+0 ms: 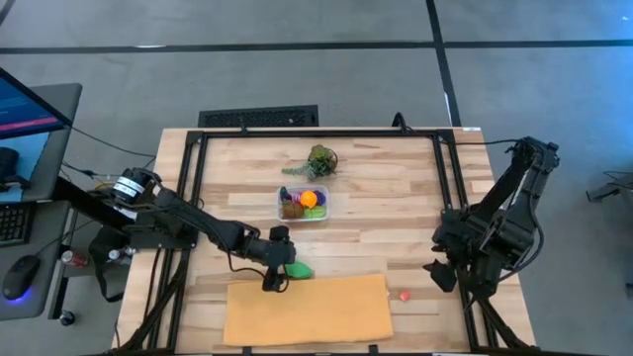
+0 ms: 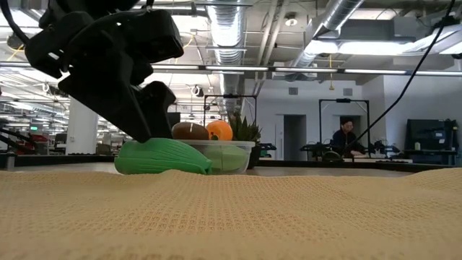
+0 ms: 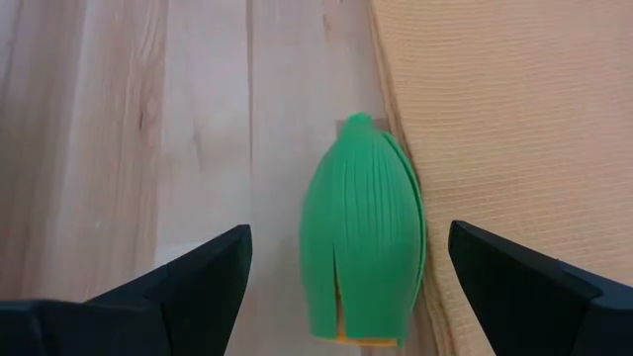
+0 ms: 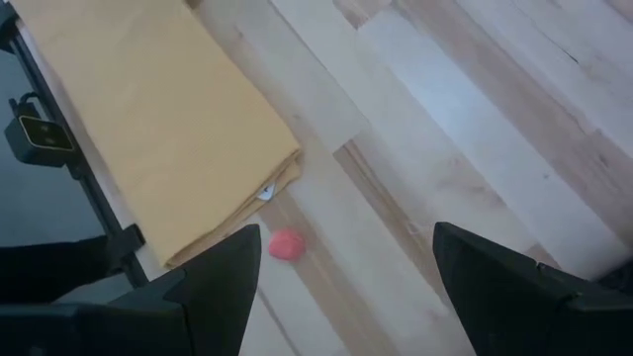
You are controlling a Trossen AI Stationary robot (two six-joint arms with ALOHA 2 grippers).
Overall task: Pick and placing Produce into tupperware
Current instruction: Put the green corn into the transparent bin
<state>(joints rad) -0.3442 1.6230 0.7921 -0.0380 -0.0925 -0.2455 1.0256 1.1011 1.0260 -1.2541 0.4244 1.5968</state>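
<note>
On the wooden surface (image 1: pixel 396 198), the green ribbed toy vegetable (image 3: pixel 364 237) lies against the tan mat's (image 1: pixel 307 309) edge, between the left gripper's (image 3: pixel 341 282) spread fingers. It looks light, stiff and slick; gripping its broad middle seems safest. The right gripper (image 4: pixel 346 277) waits open.

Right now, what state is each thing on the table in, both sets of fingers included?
Left gripper: fingers open, straddling the green corn piece, not closed on it.
Green corn piece: lying on the table against the tan mat's edge.
Tupperware: lidless, holding several produce pieces.
Tan mat: flat.
Pink piece: loose on the table beside the mat.
Right gripper: fingers open, empty.
Leafy bunch: loose behind the tupperware.
</note>
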